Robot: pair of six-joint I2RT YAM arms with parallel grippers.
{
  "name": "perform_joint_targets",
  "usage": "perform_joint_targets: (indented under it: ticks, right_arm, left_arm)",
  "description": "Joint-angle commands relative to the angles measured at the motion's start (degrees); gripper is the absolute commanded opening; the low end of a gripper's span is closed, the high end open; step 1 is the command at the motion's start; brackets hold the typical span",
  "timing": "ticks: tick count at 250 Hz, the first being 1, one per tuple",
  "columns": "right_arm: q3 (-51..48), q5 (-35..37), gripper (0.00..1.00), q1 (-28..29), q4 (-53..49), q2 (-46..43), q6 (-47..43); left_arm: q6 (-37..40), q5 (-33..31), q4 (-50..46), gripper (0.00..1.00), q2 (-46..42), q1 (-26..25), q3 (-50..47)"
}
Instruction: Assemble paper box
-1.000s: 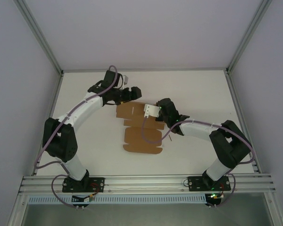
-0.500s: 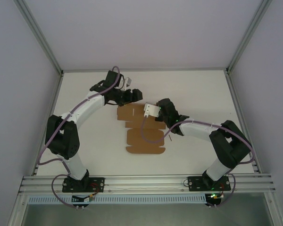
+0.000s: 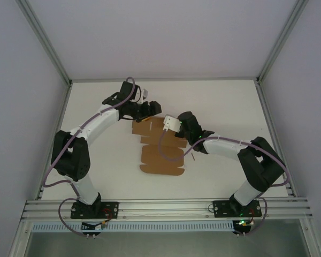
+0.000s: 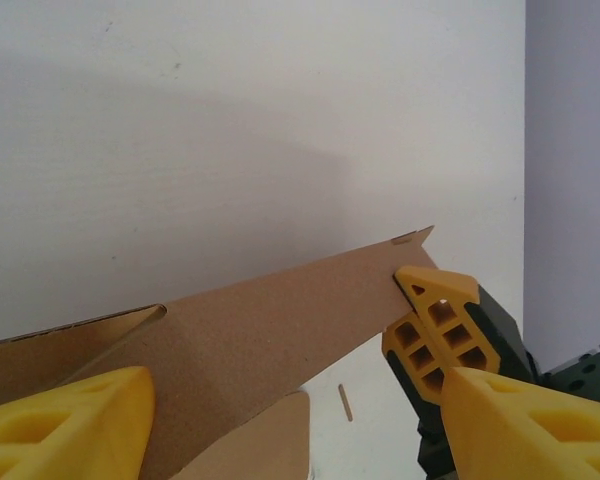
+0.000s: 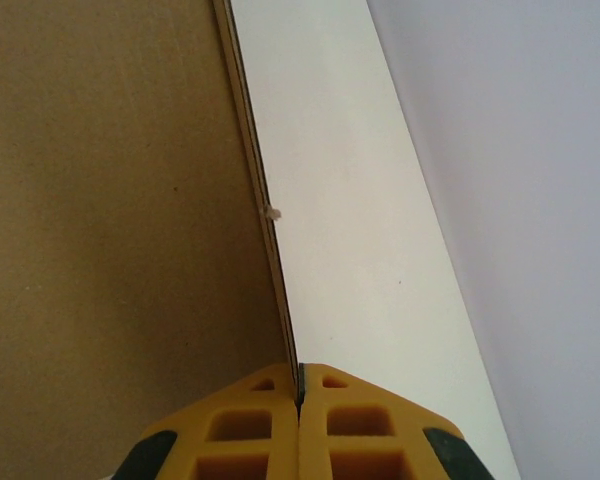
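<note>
Cardboard box blank (image 3: 161,158) lies on desk (image 3: 219,101), far flap (image 4: 280,320) tilted up. My right hand (image 5: 298,385) pinched tight on flap's corner. My left hand (image 3: 150,108) spread wide, fingers either side of flap.

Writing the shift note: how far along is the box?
Early. Nothing looks folded into shape: the box lies mostly as a flat sheet. In hand: the right hand is shut on its edge, and the left hand is open astride the far flap. Left: fold the walls and tuck the tabs.
</note>
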Motion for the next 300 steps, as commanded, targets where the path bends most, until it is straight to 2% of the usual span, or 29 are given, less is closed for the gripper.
perform_joint_targets:
  ticks: [1,84,130,157,210,262,274,289,300]
  right_arm:
    - [1.94,-0.56,0.0,0.28,0.99,-0.96,3.21]
    - [1.22,-0.82,0.0,1.15,5.0,-0.27,4.39]
    - [0.48,-0.73,0.0,1.61,6.9,0.25,1.65]
    - [-0.08,-0.67,0.0,1.7,7.73,0.12,1.31]
    - [-0.34,-0.42,0.0,2.03,8.63,0.3,1.07]
    - [-0.65,0.16,0.0,2.37,9.11,0.39,1.35]
    - [-0.7,0.6,0.0,2.34,9.48,0.39,1.24]
    - [-0.91,1.04,0.0,2.31,9.83,0.28,1.16]
    - [-1.1,1.22,0.0,2.33,10.0,0.14,1.31]
  left_arm:
    - [-4.32,3.48,3.49,0.74,0.72,-0.51,-1.69]
    - [-12.11,7.47,14.98,0.67,3.38,-1.78,-3.66]
    - [-9.62,3.23,10.51,0.49,4.41,-2.79,-1.08]
    - [-9.55,1.22,6.58,0.44,4.45,-2.97,-0.35]
    - [-11.59,2.46,7.78,0.25,5.33,-3.07,-0.12]
    - [-12.72,2.91,8.59,0.2,5.02,-3.11,-0.07]
    - [-12.12,2.15,7.81,0.2,4.68,-3.13,0.0]
    - [-11.08,0.55,6.12,0.13,4.01,-3.11,-0.15]
    - [-10.48,-0.38,5.52,0.13,3.37,-3.11,-0.51]
